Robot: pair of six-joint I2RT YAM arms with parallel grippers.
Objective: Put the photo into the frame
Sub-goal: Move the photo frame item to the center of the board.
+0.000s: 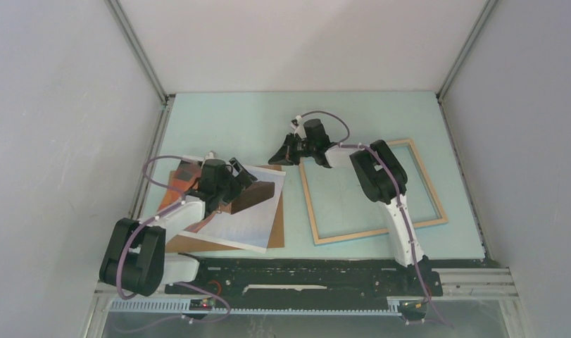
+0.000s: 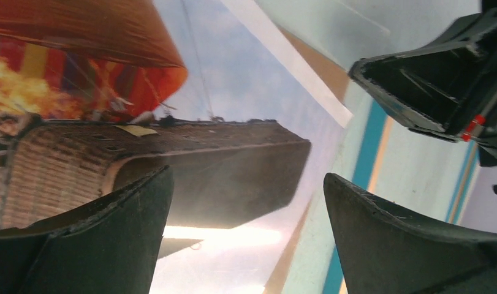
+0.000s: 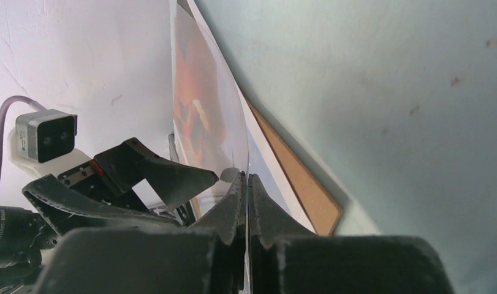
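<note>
The photo (image 2: 233,92) carries an orange-red balloon streaked with yellow, a dark brown block and pale blue sky, all inside a white border. Under the photo lies a plain brown backing board (image 1: 276,229). To the right of the photo, the frame (image 1: 378,232) shows light wood, with a bright blue stripe in the left wrist view. The table (image 1: 233,120) is pale mint. The left gripper (image 2: 247,177) and right gripper (image 3: 246,179) are black, and their cables (image 1: 148,172) are lilac.
</note>
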